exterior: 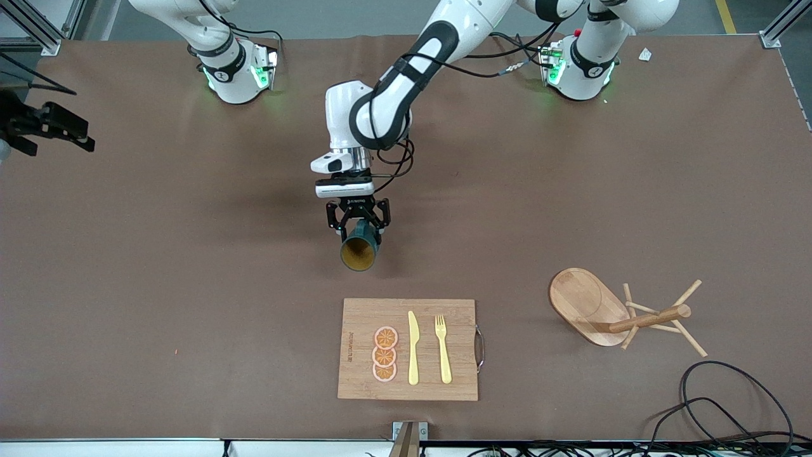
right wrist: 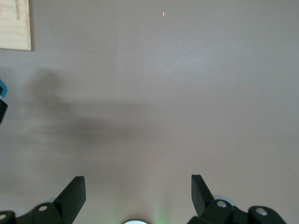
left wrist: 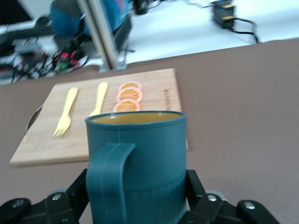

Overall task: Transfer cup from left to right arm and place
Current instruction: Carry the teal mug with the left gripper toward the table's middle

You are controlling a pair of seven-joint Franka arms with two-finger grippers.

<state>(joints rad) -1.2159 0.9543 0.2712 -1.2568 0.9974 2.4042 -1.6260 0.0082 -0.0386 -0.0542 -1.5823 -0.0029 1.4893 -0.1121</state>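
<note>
Matt brown covering on the surface point(exterior: 190, 266), cloth-like and smooth, no shine at all. The cup point(left wrist: 140, 163) looks like matt teal plastic or glazed ware, hard to say which, with a ribbed seam on the handle and a smooth tan inside. Pale wood on the chopping board point(exterior: 409, 349), grain visible, with a thin metal handle point(exterior: 480, 348) at one end. The knife point(exterior: 413, 348) and fork point(exterior: 442, 348) look like yellow plastic. The mug rack point(exterior: 625, 314) is bare wood. The left hand point(exterior: 358, 223) is black, the arm shell point(exterior: 406, 82) glossy white.
</note>
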